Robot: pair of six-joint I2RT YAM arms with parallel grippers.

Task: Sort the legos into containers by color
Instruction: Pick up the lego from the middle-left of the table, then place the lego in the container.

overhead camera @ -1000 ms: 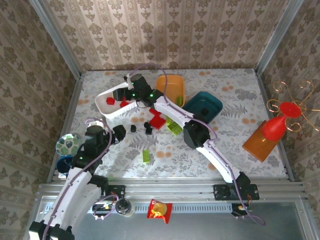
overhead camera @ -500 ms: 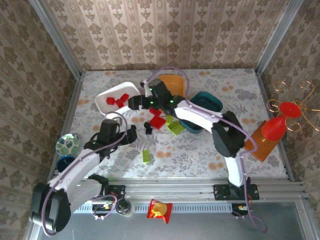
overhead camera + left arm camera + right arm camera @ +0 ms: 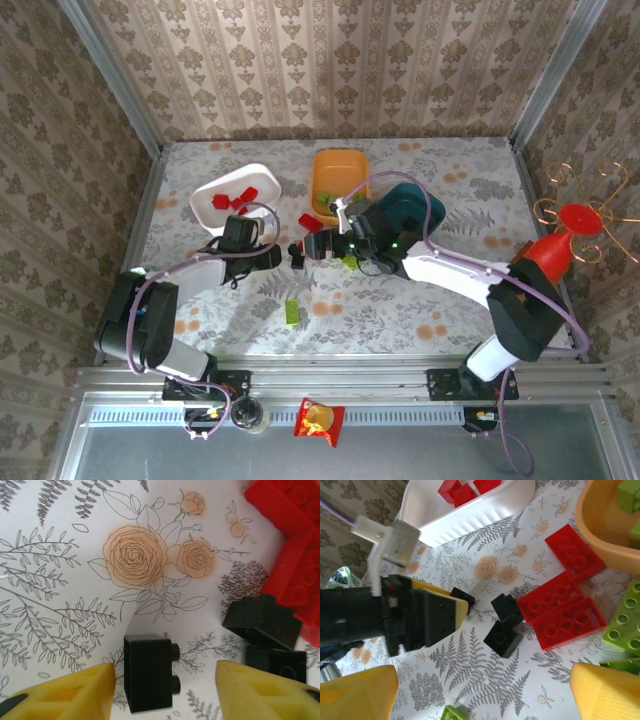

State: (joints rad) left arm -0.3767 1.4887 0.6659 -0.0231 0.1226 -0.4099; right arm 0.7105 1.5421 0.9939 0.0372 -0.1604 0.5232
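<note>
Reaching in from the near edge of the worktop (image 3: 420, 310), both arms meet near its middle in the top view, where the left claw (image 3: 277, 256) and the right claw (image 3: 308, 245) face each other close together over a cluster of black bricks (image 3: 297, 260). The white tub (image 3: 262, 178) lies toward the far left corner with red bricks (image 3: 235, 200) in it. The orange tub (image 3: 345, 160) sits at the middle of the far edge, and the teal tub (image 3: 415, 205) is just to its right. A lone lime brick (image 3: 292, 312) lies nearer the near edge. In the left wrist view, the left claw (image 3: 165, 690) is closing, its yellow pads (image 3: 70, 695) standing on either side of one black brick (image 3: 147, 672) on its side, with a clear gap on the right. Two more black pieces (image 3: 262, 622) lie close by, below red plates (image 3: 290, 540). In the right wrist view, the right claw (image 3: 482, 700) is spread wide and grasps nothing. Ahead of it lie two black blocks (image 3: 504, 625), three red flat bricks (image 3: 560, 612) and a lime plate (image 3: 625, 625). The white tub's wall (image 3: 470, 515) and the orange tub's rim (image 3: 592, 535) are beyond.
</note>
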